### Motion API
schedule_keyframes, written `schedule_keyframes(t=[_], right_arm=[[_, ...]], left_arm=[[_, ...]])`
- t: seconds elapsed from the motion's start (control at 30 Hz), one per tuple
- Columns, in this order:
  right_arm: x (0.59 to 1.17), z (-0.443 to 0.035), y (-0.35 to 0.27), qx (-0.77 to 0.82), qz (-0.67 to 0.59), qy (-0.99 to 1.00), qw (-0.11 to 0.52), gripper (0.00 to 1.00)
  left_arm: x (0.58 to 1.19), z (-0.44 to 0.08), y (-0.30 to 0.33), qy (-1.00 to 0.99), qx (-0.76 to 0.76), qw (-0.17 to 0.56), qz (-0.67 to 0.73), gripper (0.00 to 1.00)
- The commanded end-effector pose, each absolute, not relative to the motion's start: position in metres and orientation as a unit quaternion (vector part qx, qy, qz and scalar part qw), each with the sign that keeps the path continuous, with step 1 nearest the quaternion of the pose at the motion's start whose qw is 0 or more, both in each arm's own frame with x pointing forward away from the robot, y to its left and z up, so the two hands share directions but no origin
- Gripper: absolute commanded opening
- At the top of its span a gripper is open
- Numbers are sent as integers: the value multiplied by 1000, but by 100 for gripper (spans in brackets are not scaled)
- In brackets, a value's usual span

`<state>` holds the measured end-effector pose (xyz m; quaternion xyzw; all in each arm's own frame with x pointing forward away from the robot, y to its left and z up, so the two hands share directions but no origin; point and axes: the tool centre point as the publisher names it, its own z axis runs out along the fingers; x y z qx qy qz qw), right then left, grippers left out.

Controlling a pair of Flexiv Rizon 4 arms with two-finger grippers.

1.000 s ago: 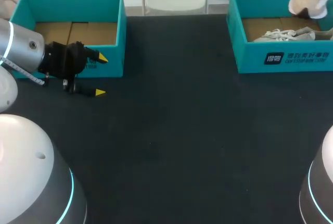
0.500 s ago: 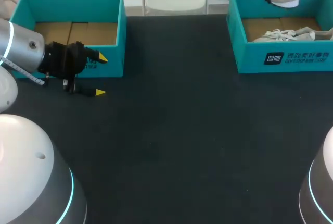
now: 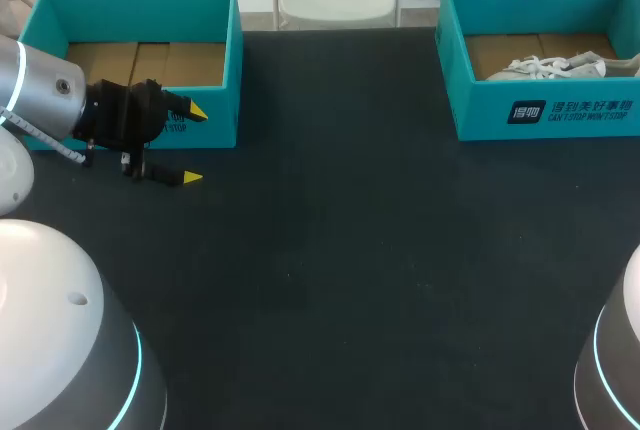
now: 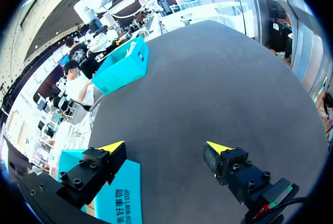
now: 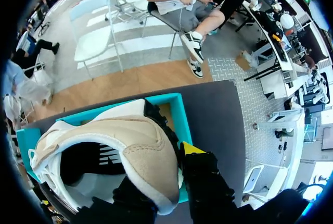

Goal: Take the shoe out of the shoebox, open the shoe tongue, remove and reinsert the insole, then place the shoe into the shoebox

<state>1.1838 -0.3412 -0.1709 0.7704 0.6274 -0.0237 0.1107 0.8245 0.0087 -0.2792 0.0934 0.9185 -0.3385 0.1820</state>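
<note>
One dark bench [image 3: 330,250] carries two teal boxes. Above the right shoebox [image 3: 545,115], the shoe [image 5: 130,151] has turned in the last second almost beyond the head view. It looks clear of the walls, so lowering it into the box comes next. A second shoe [image 3: 545,68] lies inside. The right tool [image 5: 171,172] clamps the shoe's heel. The left tool [image 4: 164,148] gapes wide beside the left shoebox [image 3: 130,10].
</note>
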Motion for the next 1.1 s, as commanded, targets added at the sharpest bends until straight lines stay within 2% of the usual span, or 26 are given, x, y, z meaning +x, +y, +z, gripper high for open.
schedule_keyframes(t=[0.03,0.27,0.63,1.1], right_arm=[[1182,-170,-342,766,-24,633,113,0],[1180,-174,-340,773,-26,624,114,0],[1169,-209,-353,827,-39,537,165,0],[1147,-264,-347,835,-52,531,137,0]], left_arm=[[824,-279,9,919,94,182,-338,100],[824,-279,9,919,94,182,-338,100],[824,-279,9,919,94,182,-338,100],[824,-279,9,919,94,182,-338,100]])
